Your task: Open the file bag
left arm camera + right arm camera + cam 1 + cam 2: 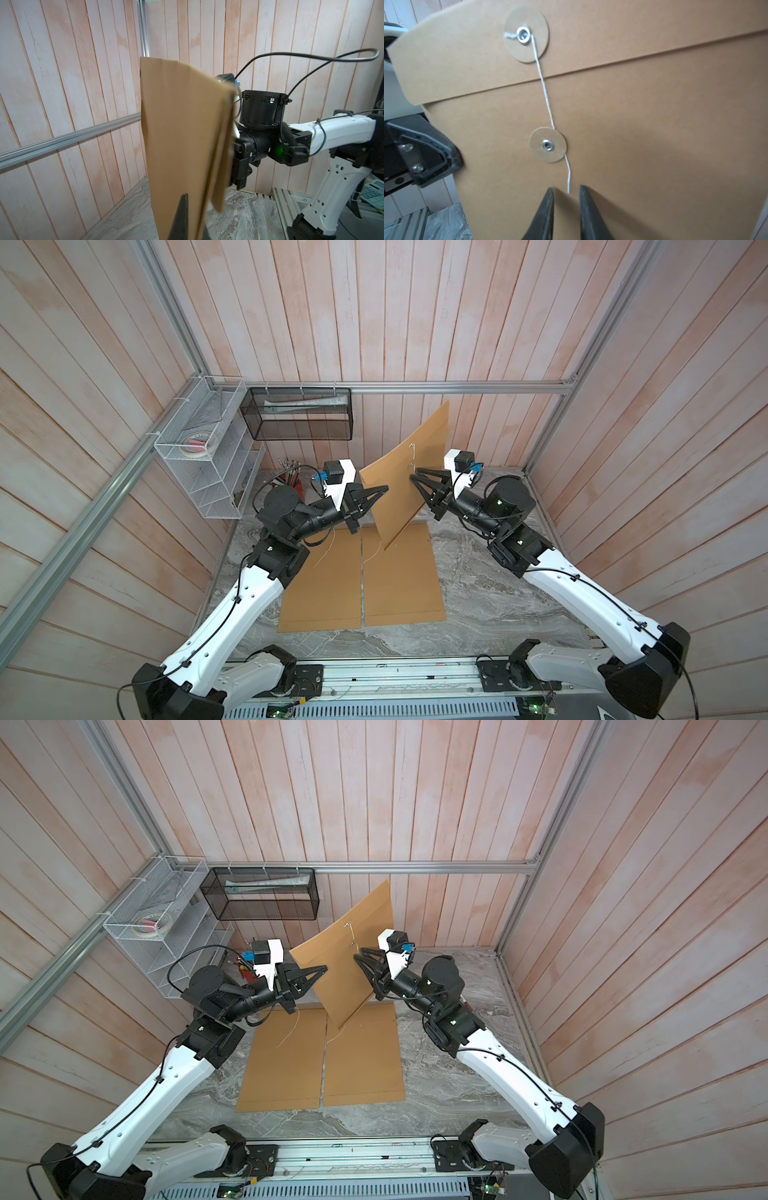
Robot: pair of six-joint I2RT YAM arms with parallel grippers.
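Note:
A brown file bag (pixel 409 472) (pixel 353 969) stands upright above the table. My left gripper (pixel 384 489) (pixel 324 969) (pixel 187 198) is shut on its near side edge, one finger on each face. The closed flap faces my right gripper (pixel 412 477) (pixel 356 957) (pixel 565 189). A white string (pixel 548 108) runs from the flap's disc (pixel 527 34), slips under the edge of the lower disc (pixel 548 144) and ends loose between the right fingertips. The right jaws stand a narrow gap apart, close to the bag's face, with nothing pinched.
Two more brown file bags (pixel 322 585) (pixel 401 576) lie flat side by side on the marble table under the arms. A white wire rack (pixel 203 448) and a black mesh basket (pixel 299 414) hang on the back left walls. Pens (pixel 291 475) stand in the back left corner.

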